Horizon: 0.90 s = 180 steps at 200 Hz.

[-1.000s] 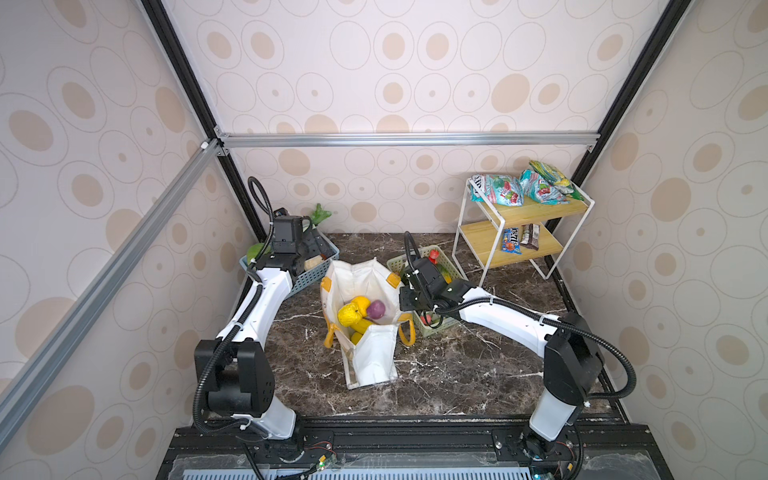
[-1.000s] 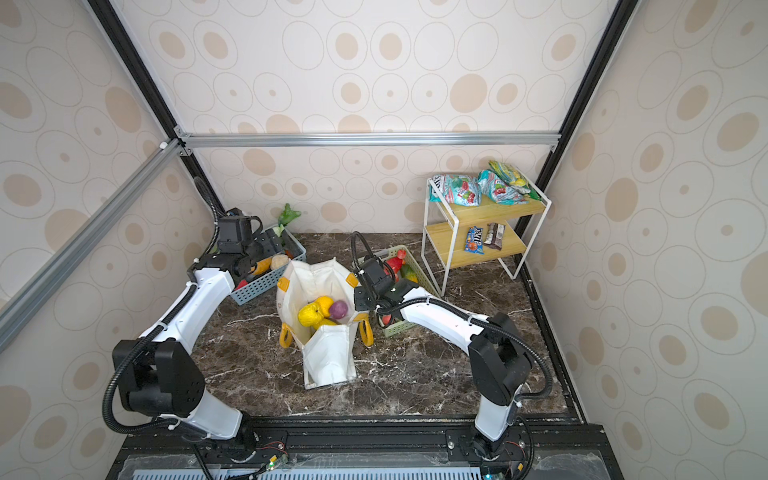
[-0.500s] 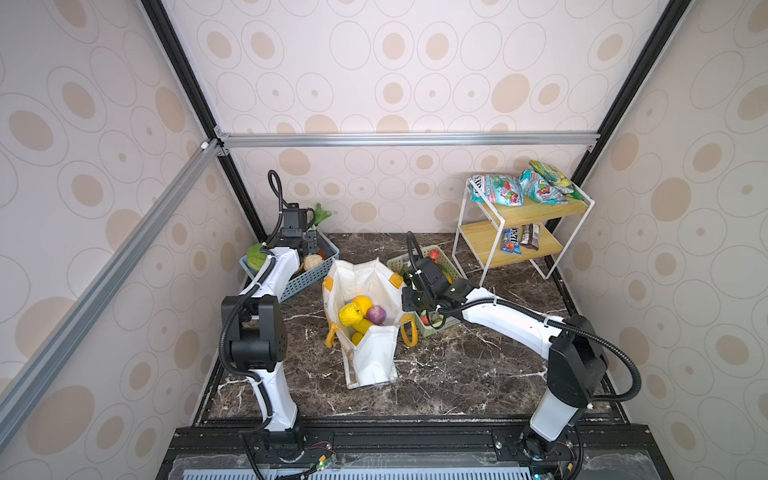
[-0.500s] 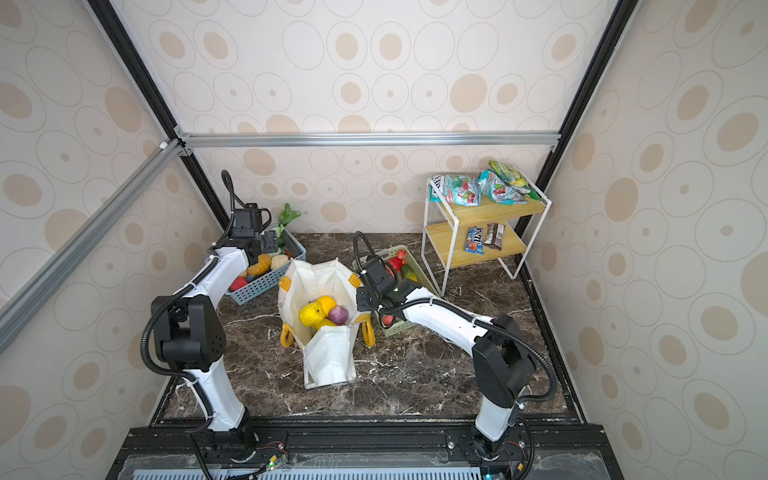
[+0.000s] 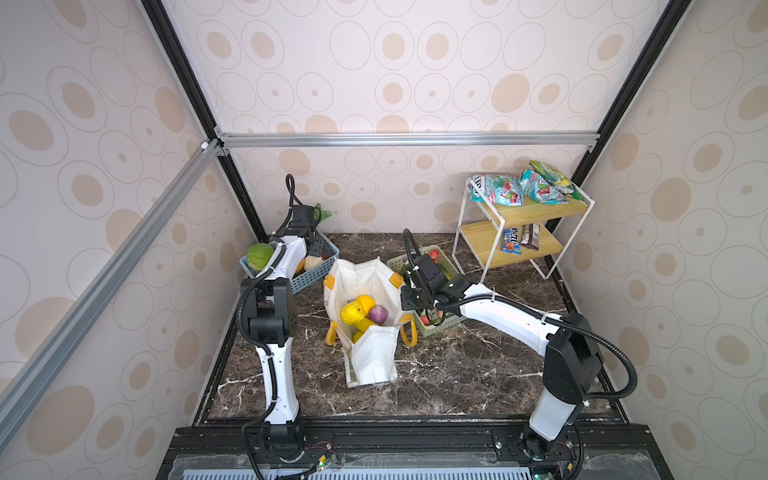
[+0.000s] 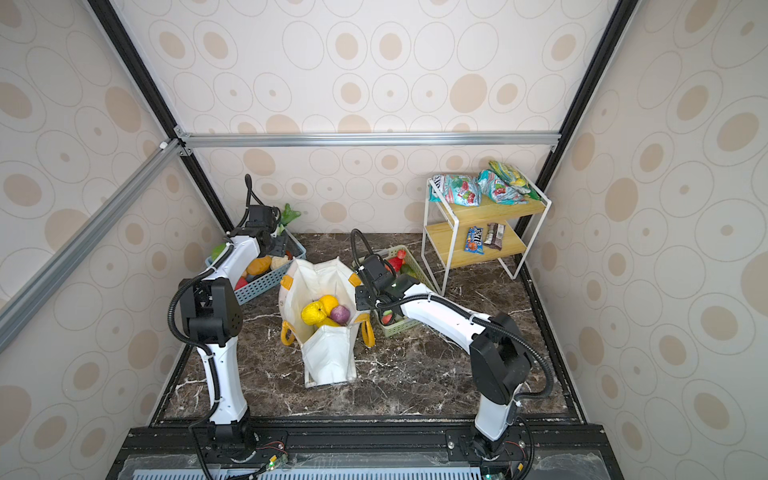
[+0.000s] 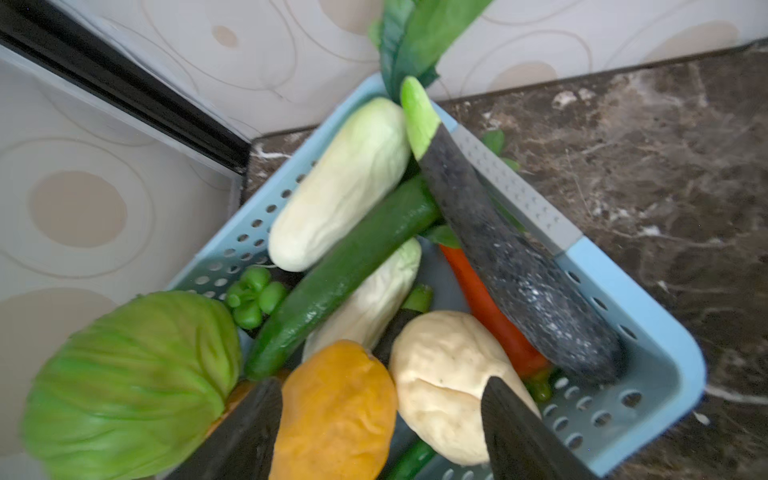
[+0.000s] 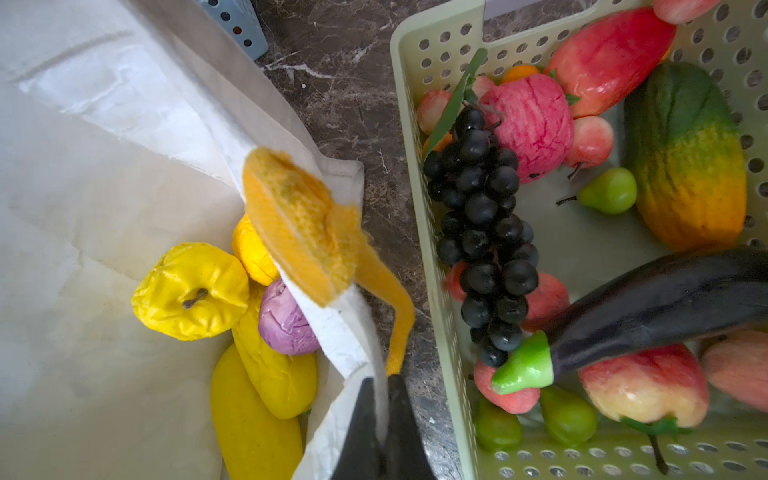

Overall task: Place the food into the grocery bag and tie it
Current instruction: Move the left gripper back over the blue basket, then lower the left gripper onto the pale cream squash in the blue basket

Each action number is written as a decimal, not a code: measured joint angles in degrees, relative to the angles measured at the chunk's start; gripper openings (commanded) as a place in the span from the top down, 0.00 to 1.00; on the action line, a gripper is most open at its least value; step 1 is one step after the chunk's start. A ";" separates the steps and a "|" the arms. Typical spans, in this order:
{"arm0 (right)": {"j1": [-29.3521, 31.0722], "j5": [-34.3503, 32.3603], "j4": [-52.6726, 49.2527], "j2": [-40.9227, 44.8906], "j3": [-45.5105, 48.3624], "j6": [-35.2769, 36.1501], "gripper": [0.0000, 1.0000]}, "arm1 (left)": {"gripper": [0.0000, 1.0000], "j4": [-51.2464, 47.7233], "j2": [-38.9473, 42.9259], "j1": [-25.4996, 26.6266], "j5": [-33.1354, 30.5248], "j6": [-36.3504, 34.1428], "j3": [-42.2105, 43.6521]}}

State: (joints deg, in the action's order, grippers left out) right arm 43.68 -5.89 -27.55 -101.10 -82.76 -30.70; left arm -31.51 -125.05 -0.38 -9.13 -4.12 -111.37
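Note:
The cream-white grocery bag (image 5: 370,357) (image 6: 328,357) stands open mid-floor. It holds a yellow fruit (image 8: 191,291), an orange (image 8: 249,253), a purple onion (image 8: 284,324) and long yellow fruits (image 8: 257,424). My right gripper (image 8: 381,379) (image 5: 409,298) is shut on the bag's rim next to an orange strap handle (image 8: 303,232). My left gripper (image 7: 382,386) (image 5: 311,247) hangs open over the blue basket (image 7: 648,299). An orange-yellow fruit (image 7: 336,411) and a pale lumpy cauliflower (image 7: 440,374) lie between its fingers.
The blue basket (image 5: 309,280) also holds a green cabbage (image 7: 129,382), a cucumber, pale cabbages, a carrot and a dark eggplant. A green basket (image 8: 419,208) (image 5: 440,328) of fruit stands right of the bag. A wire shelf (image 5: 519,232) with snack packets fills the back right corner.
The left arm's elbow has folded upward and its wrist has shifted slightly back over the blue basket. The right gripper has stayed on the bag's rim.

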 measured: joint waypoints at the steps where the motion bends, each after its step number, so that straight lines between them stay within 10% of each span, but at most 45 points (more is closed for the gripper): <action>1: 0.00 0.04 0.00 -0.02 -0.02 0.00 0.98 | 0.25 -0.11 -0.02 0.00 0.35 0.26 0.00; 180: 0.00 -0.17 -0.24 -0.35 0.11 -0.11 0.98 | 0.23 -3.98 -6.64 0.00 8.33 30.73 -5.55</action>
State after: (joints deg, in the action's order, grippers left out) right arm 43.68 -6.07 -27.79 -101.45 -82.65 -30.81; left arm -35.48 -131.70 -0.38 -0.80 26.61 -116.92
